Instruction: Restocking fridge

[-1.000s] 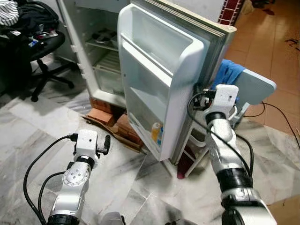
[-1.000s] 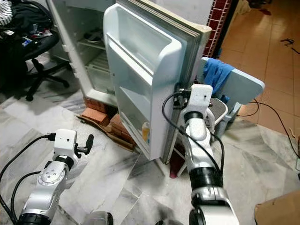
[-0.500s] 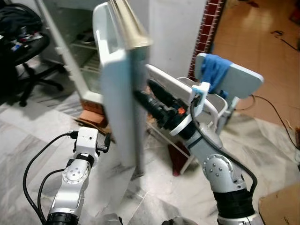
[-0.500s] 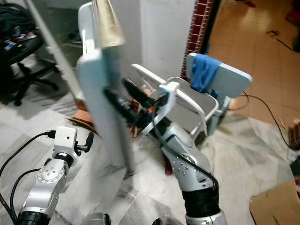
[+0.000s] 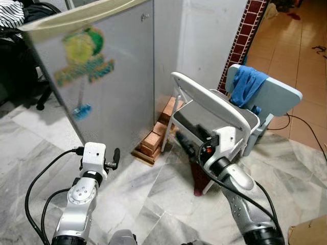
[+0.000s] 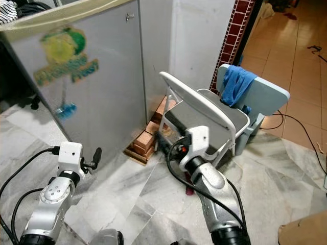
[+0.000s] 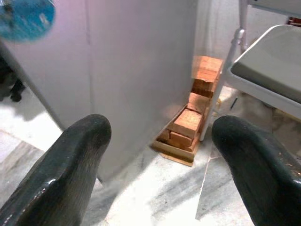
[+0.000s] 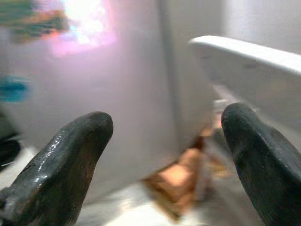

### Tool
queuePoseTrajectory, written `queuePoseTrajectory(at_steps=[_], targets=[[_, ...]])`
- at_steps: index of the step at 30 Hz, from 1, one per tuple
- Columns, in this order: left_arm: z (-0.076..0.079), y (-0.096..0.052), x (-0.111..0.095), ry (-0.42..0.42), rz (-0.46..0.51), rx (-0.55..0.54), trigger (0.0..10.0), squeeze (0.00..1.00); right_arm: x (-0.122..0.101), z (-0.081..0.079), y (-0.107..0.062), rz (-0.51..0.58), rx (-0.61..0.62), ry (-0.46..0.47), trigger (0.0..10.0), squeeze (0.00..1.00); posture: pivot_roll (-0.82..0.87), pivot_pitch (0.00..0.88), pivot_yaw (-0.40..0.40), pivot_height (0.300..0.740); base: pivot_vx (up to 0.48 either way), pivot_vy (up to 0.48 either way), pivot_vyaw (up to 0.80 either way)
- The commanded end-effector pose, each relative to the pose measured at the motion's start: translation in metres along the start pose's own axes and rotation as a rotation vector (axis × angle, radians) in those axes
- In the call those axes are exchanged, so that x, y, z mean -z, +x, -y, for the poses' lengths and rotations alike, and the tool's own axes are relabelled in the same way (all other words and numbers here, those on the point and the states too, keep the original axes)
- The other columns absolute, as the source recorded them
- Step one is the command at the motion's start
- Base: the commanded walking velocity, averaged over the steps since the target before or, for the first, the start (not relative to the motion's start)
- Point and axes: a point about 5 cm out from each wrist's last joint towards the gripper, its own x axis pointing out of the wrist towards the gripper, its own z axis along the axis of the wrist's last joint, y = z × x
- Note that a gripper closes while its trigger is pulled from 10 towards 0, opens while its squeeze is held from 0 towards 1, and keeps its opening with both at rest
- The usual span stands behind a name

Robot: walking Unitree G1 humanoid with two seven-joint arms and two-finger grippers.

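The fridge door (image 5: 102, 76) has swung round since a second ago: it stood open showing its shelves, and now its grey outer face with the blurred sticker (image 5: 84, 53) fronts you, still partly open. Your right pincer (image 5: 185, 144) has dropped away from the door's edge and sits low by the white folding chair (image 5: 212, 109), fingers spread wide, holding nothing. The left pincer (image 5: 115, 155) hovers near the door's lower right, also spread and empty. Check the seal before you leave: if a gap shows, press the door's free edge flat, keeping clear of the bricks (image 5: 153, 140) under the fridge.
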Motion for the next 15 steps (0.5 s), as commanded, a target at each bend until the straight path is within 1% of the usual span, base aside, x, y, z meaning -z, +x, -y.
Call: queuePoseTrajectory(at_steps=[1,2,3,5,8,11,15], targets=[[-0.007,-0.003,-0.004,0.000,0.026,-0.037,10.0,0.00,-0.003,0.002,0.000,0.025,0.039,-0.033,10.0,0.00,0.09,0.037,-0.013,0.740,0.000,0.469,0.00],[-0.007,-0.003,-0.006,0.013,0.043,-0.038,10.0,0.00,-0.003,0.004,-0.002,0.028,0.063,-0.044,10.0,0.00,0.08,0.036,-0.012,0.740,0.000,0.469,0.00],[-0.007,-0.004,-0.011,0.064,0.090,-0.039,10.0,0.00,-0.001,0.010,-0.007,0.027,0.128,-0.073,10.0,0.00,0.08,0.036,-0.013,0.740,0.000,0.469,0.00],[-0.007,-0.005,-0.016,0.098,0.126,-0.043,10.0,0.00,0.001,0.015,-0.010,0.027,0.171,-0.085,10.0,0.00,0.08,0.037,-0.013,0.740,0.000,0.469,0.00],[-0.006,-0.003,-0.023,0.124,0.166,-0.047,10.0,0.00,0.004,0.022,-0.013,0.031,0.241,-0.104,10.0,0.00,0.07,0.041,-0.012,0.740,0.000,0.469,0.00],[-0.007,-0.001,-0.026,0.133,0.179,-0.050,10.0,0.00,0.003,0.025,-0.012,0.037,0.273,-0.115,10.0,0.00,0.07,0.040,-0.010,0.740,0.000,0.469,0.00],[-0.009,0.001,-0.030,0.135,0.193,-0.049,10.0,0.00,0.002,0.025,-0.009,0.043,0.285,-0.119,10.0,0.00,0.07,0.038,-0.006,0.740,0.000,0.469,-0.59]])
